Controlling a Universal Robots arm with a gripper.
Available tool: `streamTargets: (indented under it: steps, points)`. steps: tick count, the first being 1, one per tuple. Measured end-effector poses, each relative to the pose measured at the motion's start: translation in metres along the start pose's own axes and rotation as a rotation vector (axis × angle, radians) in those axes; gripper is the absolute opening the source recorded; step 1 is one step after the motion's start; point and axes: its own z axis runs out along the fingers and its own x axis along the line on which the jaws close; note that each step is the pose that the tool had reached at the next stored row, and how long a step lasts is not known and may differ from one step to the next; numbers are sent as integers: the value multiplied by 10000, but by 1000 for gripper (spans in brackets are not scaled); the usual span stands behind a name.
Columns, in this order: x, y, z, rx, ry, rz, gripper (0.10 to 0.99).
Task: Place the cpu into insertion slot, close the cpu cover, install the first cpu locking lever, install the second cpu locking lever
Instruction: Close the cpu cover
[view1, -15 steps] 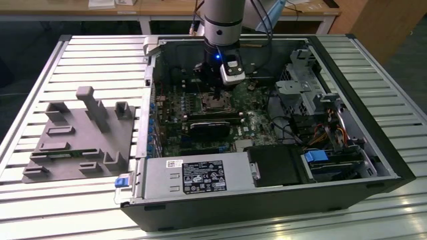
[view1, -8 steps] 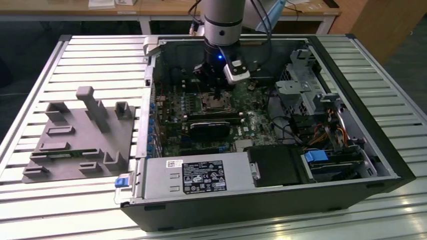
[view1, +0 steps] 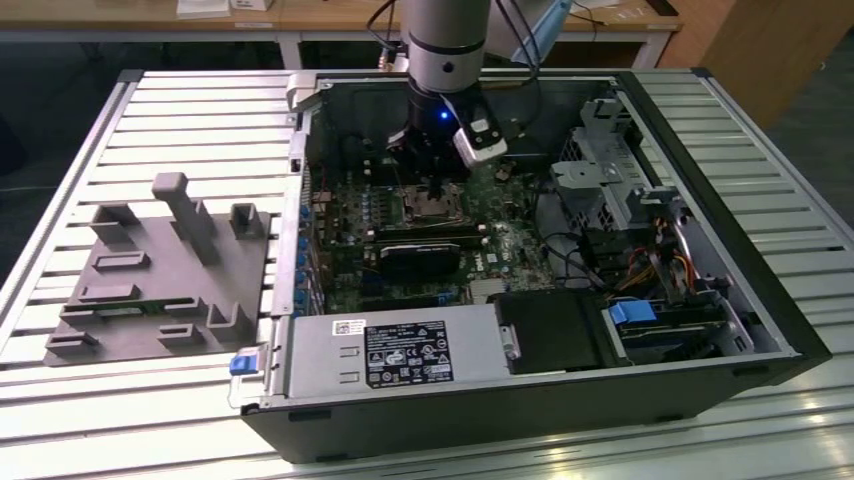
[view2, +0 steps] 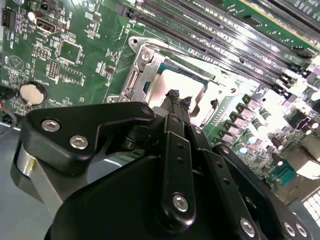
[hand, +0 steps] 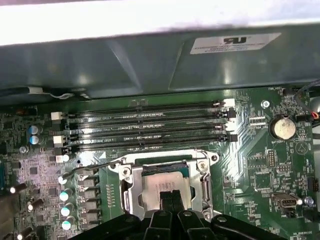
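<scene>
Trouble could come if the end effector (hand: 172, 196) pushed down too hard or off to one side: the cpu (hand: 159, 182) might tip or get scratched. Its fingers were pressed together with nothing between them, tips right at the cpu. The cpu lay flat in the insertion slot (hand: 165, 171), near the middle of the green motherboard (hand: 260, 165), with the cpu cover (hand: 129, 192) around it. There was one cpu, one slot, one cover and long memory slots (hand: 145, 131) on both sides of the cpu.
</scene>
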Motion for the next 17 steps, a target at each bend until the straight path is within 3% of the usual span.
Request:
streamTargets:
  steps: [2, 6, 17]
  points:
    - [0, -5, 2, -91, 9, 2, 102]
    - [-1, -15, 4, -424, 41, 8, 102]
    - [3, -50, 11, -441, 41, 10, 102]
